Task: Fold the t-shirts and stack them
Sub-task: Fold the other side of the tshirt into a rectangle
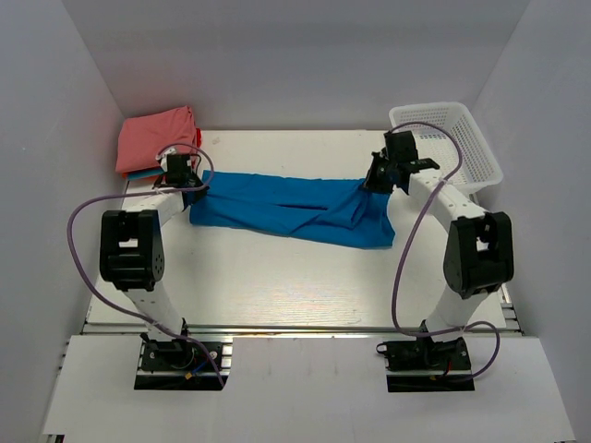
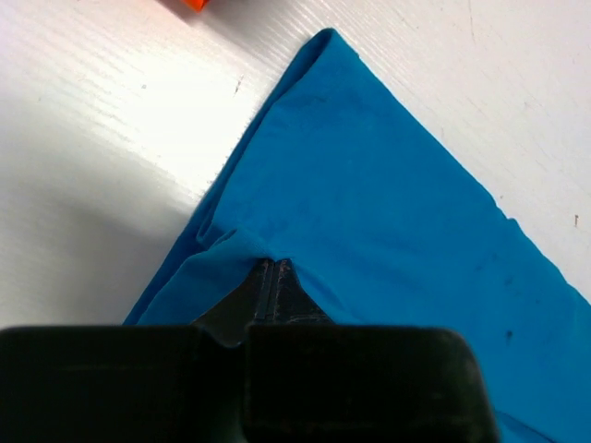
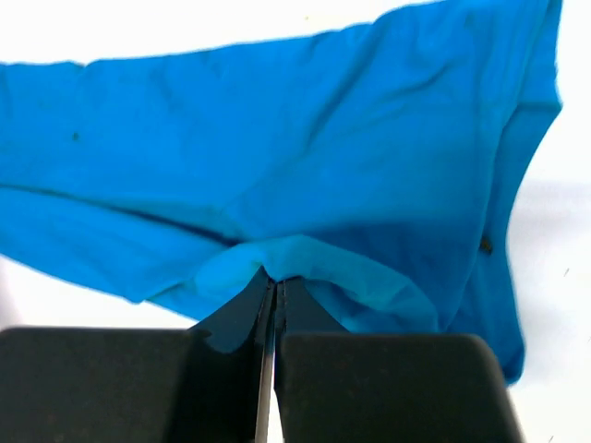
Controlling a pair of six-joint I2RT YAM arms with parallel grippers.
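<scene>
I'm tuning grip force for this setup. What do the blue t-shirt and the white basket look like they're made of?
Blue t-shirt: soft, matte knit cloth, probably cotton jersey; it sags and creases in loose folds. White basket: likely rigid plastic with a plain white finish; its walls are an even moulded mesh that holds its shape.

Left arm [image 1: 134,251] and right arm [image 1: 477,251] reached up-frame from bases at bottom edge, elbows raised. Left gripper [image 1: 192,189] at upper left, right gripper [image 1: 373,183] at upper right of centre. Both had jaws pressed together, each pinching an edge of the blue t-shirt [image 1: 286,208].
</scene>
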